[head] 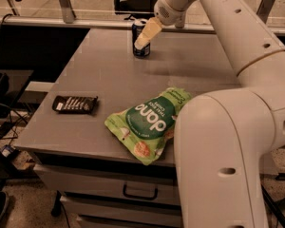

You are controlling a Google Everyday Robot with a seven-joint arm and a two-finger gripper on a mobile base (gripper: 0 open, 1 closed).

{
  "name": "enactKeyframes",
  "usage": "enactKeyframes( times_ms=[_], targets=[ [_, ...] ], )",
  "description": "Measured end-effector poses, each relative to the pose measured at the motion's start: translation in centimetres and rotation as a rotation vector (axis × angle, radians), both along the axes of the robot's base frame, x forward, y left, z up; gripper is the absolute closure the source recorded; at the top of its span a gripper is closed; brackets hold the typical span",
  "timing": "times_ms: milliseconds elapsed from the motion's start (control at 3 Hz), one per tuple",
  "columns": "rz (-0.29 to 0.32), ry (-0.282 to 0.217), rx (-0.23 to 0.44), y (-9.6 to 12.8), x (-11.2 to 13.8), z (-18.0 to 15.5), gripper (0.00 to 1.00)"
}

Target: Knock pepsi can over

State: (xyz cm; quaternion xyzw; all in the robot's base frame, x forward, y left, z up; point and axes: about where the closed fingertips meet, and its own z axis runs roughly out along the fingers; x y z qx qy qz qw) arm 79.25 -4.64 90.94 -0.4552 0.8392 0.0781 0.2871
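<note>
Gripper (143, 41) at upright pepsi can (145, 52); green bag (149, 122), snack bar (75, 103) well apart.

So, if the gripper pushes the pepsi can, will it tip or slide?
Likely tips: the pepsi can stands upright, tall and narrow, with the gripper by its upper half. Once down, it may roll on the smooth table.

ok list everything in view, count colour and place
table: one, grey, centre of view
drawers: at least two, grey, under the table
pepsi can: one, dark blue, upright near the table's far edge
snack bar wrapper: one, dark, flat near the table's left edge
green bag: one, green with white lettering, at the table's near edge
arm: one, white, from right foreground to the far edge
gripper: one, cream, overlapping the pepsi can; contact unclear
</note>
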Motion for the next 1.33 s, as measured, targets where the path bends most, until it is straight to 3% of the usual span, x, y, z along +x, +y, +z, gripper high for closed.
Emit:
enactKeyframes(
  times_ms=[1000,1333],
  targets=[
    [-0.001,-0.009,0.029,3.1,1.9,-0.3,0.0],
    [-0.002,0.001,0.024,3.6,2.3,-1.0,0.23]
  ],
)
